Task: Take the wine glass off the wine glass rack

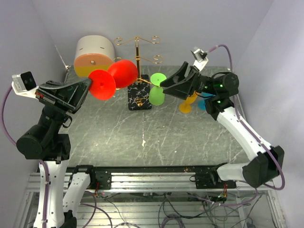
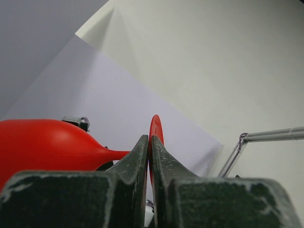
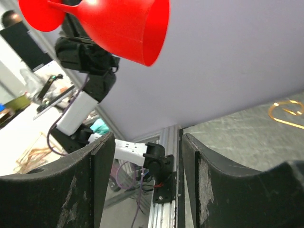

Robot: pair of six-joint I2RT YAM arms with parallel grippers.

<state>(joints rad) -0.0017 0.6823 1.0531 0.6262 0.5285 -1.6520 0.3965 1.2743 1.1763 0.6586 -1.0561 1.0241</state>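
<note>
Red wine glass (image 1: 124, 72) hangs sideways just left of the wine glass rack (image 1: 137, 57), its foot pinched in the closed left end effector (image 2: 148, 142), apparently to pass it to the right one. Right of the rack, the right end effector (image 3: 145, 142) gapes empty.

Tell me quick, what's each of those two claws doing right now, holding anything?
Left gripper: closed on the foot of the red wine glass.
Right gripper: open, holding nothing.
</note>
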